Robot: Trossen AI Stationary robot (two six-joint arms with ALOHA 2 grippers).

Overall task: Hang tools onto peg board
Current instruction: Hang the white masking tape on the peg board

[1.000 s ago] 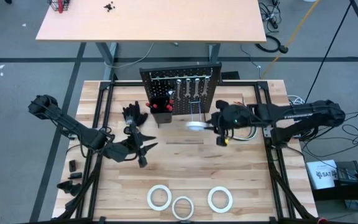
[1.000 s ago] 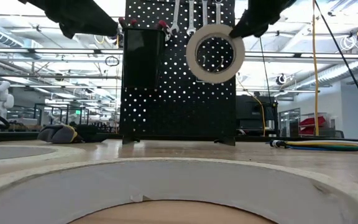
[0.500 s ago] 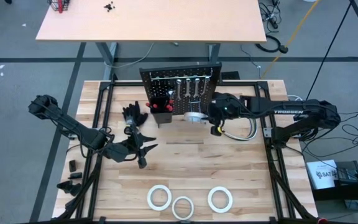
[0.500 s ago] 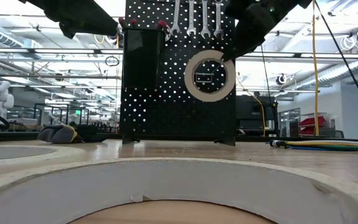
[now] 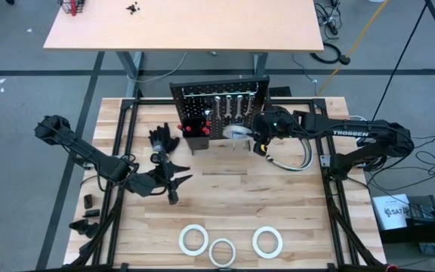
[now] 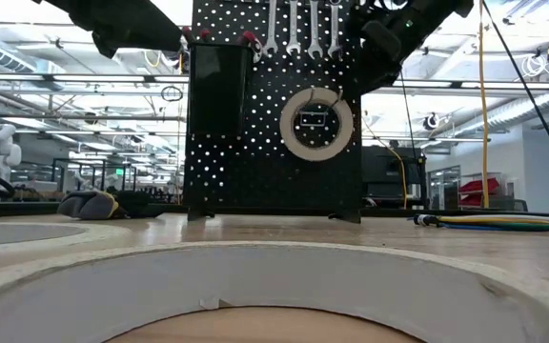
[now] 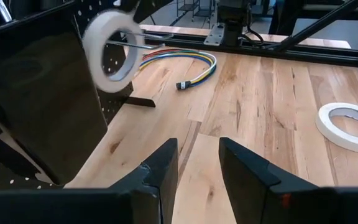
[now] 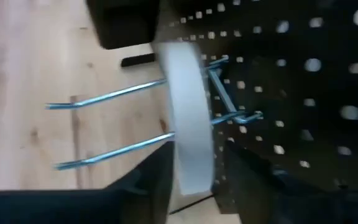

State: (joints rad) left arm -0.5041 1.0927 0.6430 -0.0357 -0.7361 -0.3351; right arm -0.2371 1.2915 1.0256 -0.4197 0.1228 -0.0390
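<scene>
From above, the right hand [image 5: 257,141] sits at the peg board [image 5: 219,106], at 12 o'clock on the tabletop [image 5: 225,204]; the left hand [image 5: 174,181] hovers at 9 o'clock, fingers apart, grasping nothing. Three rolls [image 5: 223,251] lie at 6 o'clock. Level with the tabletop, a tape roll [image 6: 316,123] hangs on the board under the wrenches [image 6: 301,27]. The right wrist shows its fingers [image 8: 148,180] astride the roll on the hooks [image 8: 110,96]; grip unclear.

- Peg board [image 6: 255,143]: black, perforated, upright.
- Wrenches [image 6: 303,29]: silver, hanging along peg board top.
- Tape roll [image 6: 316,123]: white ring, threaded on peg board hook.
- Three tape rolls [image 5: 223,245]: flat, well apart from peg board.
</scene>
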